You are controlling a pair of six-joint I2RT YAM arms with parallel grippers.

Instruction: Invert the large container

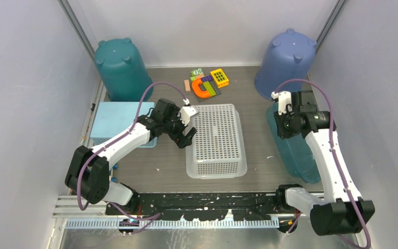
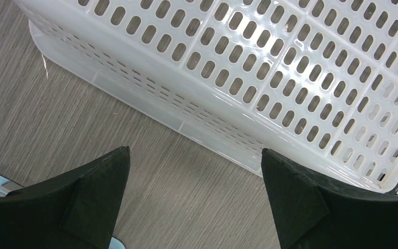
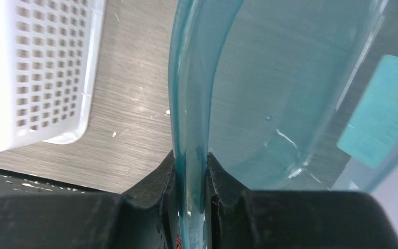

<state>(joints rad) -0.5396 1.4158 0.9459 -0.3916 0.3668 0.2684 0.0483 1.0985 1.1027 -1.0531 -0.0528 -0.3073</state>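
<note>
Although a teal sticker (image 3: 381, 111) shows through the wall of the translucent teal container (image 3: 269, 78), any writing on it cannot be made out. That container sits along the bench's (image 1: 254, 114) right edge, toward the near right corner. The right gripper (image 3: 192, 171) is pinched tight on its rim, one finger on each side. The left gripper (image 2: 194, 176) hangs with jaws spread wide, holding nothing, just beside the white perforated basket (image 1: 216, 140), which sits bottom-up mid-bench. The bench is grey-brown wood grain with a few white specks, enclosed by pale walls. An upturned teal bin (image 1: 122, 67) and blue bin (image 1: 285, 62) stand in the far corners, with coloured toy blocks (image 1: 207, 83) between them.
</note>
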